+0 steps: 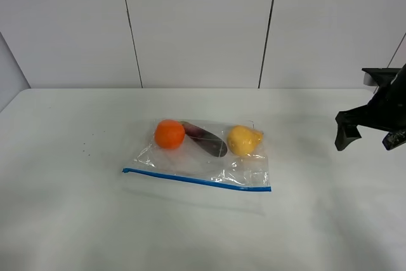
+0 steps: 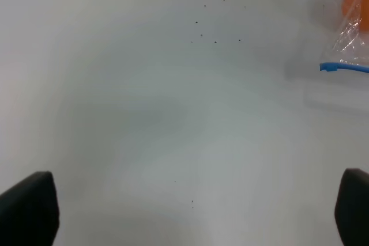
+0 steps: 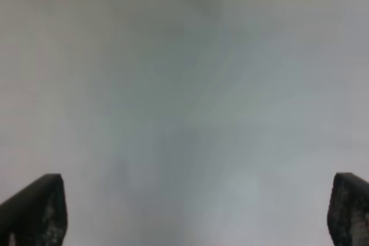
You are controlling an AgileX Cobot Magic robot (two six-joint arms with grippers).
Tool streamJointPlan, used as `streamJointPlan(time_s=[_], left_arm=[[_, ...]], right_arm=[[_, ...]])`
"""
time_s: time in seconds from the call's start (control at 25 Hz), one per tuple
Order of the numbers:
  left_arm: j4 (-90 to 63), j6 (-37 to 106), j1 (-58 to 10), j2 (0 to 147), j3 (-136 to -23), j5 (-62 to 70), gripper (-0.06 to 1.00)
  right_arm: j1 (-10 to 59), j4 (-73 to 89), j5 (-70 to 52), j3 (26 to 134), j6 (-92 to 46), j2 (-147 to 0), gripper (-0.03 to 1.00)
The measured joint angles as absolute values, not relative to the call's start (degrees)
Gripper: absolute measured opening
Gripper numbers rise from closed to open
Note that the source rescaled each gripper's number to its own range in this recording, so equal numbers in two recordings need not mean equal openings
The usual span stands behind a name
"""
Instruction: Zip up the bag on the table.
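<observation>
Bag (image 1: 203,155) lying flat mid-table (image 1: 76,220), blue zipper strip (image 1: 196,180) facing the near edge for easy reach. Right gripper (image 1: 371,132) hovering well right of bag, fingers spread wide. Left gripper (image 2: 184,208) spread too, waiting left of bag, touching nothing.

A pale grey panelled wall (image 1: 196,26) fills the upper half of the exterior high frame, divided by two thin dark vertical seams (image 1: 130,26). A darker grey angled wall section (image 1: 9,74) occupies the far left edge.
</observation>
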State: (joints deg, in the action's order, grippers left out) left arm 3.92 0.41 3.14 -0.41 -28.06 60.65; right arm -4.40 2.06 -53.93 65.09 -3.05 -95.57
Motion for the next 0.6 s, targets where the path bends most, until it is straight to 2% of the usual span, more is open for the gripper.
streamJointPlan(time_s=[0.32, 0.6], left_arm=[[3.9, 0.4, 3.1, -0.4, -28.1, 60.7, 1.0], [3.9, 0.4, 3.1, -0.4, -28.1, 60.7, 1.0]], right_arm=[[-4.4, 1.6, -54.2, 65.1, -5.3, -94.0, 1.0], [-4.4, 1.9, -54.0, 65.0, -7.7, -85.8, 1.0]])
